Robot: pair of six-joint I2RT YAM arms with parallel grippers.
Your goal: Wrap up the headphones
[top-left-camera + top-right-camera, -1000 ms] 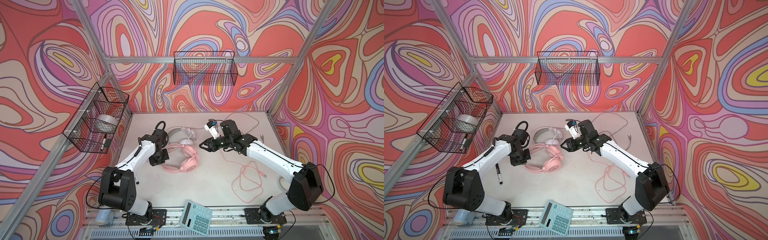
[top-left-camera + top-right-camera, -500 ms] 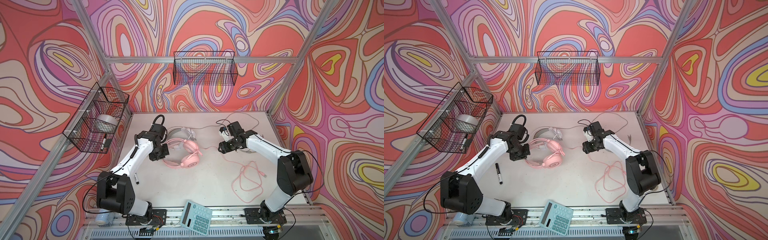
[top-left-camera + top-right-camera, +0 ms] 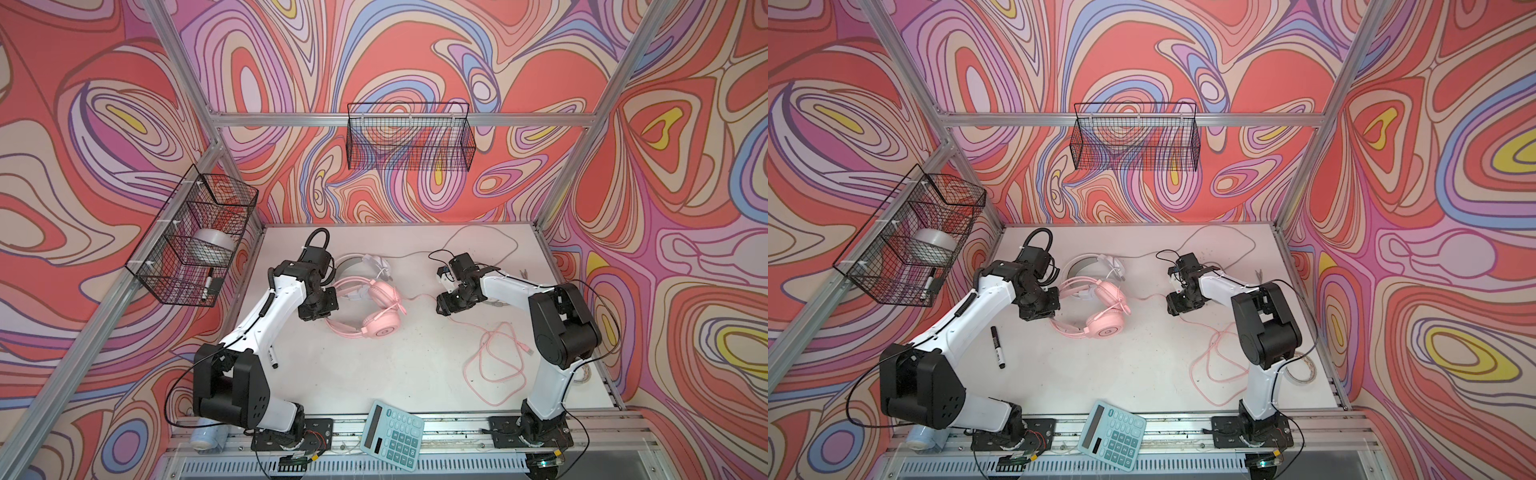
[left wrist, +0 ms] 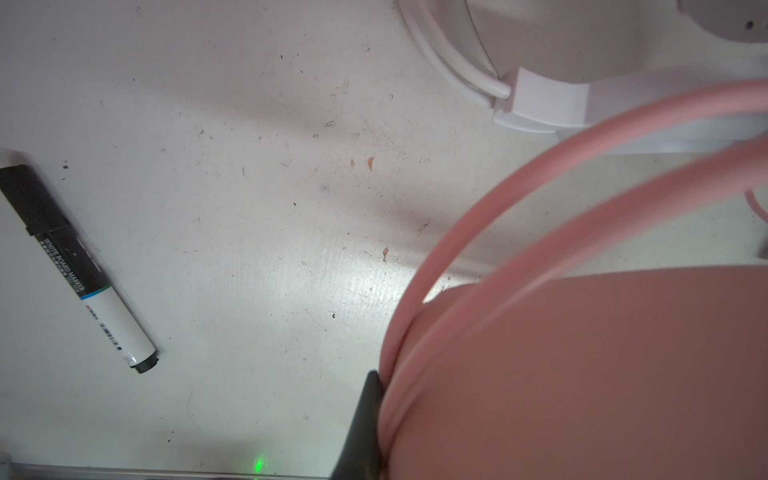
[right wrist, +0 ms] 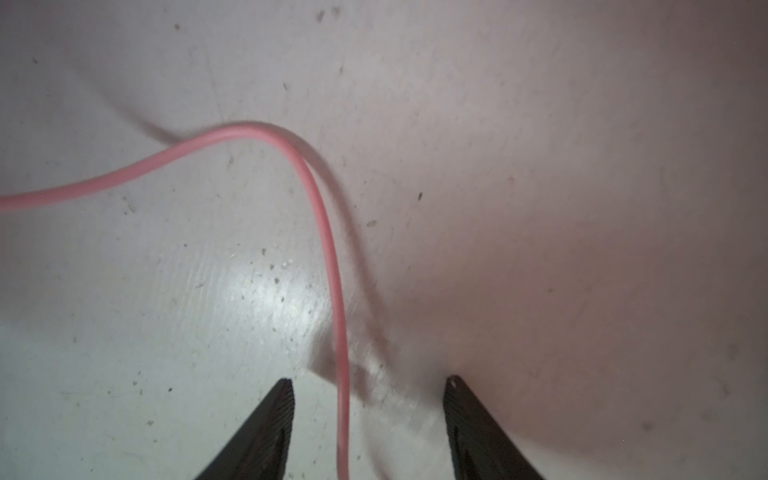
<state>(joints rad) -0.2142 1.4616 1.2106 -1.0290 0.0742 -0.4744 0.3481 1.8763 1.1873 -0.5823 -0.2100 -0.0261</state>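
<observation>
The pink headphones (image 3: pixel 380 309) (image 3: pixel 1104 309) lie mid-table, partly over the white headphones (image 3: pixel 361 264) (image 3: pixel 1088 266) behind them. My left gripper (image 3: pixel 322 307) (image 3: pixel 1040 309) is shut on the pink headband (image 4: pixel 582 374); one dark finger (image 4: pixel 365 424) presses its edge and the other is hidden. The pink cable (image 3: pixel 494 365) (image 3: pixel 1217 365) runs right from the ear cup into loose loops. My right gripper (image 3: pixel 446 305) (image 3: pixel 1177 305) hangs low over that cable. It is open (image 5: pixel 368 386), and the cable (image 5: pixel 328 232) passes between the fingers without touching them.
A whiteboard marker (image 3: pixel 998 347) (image 4: pixel 79 266) lies left of the headphones. A teal calculator (image 3: pixel 392 434) sits on the front rail. Wire baskets hang on the left wall (image 3: pixel 195 237) and back wall (image 3: pixel 409 141). The white headset's grey cable (image 3: pixel 478 241) loops at the back right. A tape roll (image 3: pixel 1300 370) lies by the right arm.
My right gripper drew back to the right, away from the headphones, dropped over the pink cable and opened wider. My left gripper stayed shut on the pink headband, and the headset shifted slightly.
</observation>
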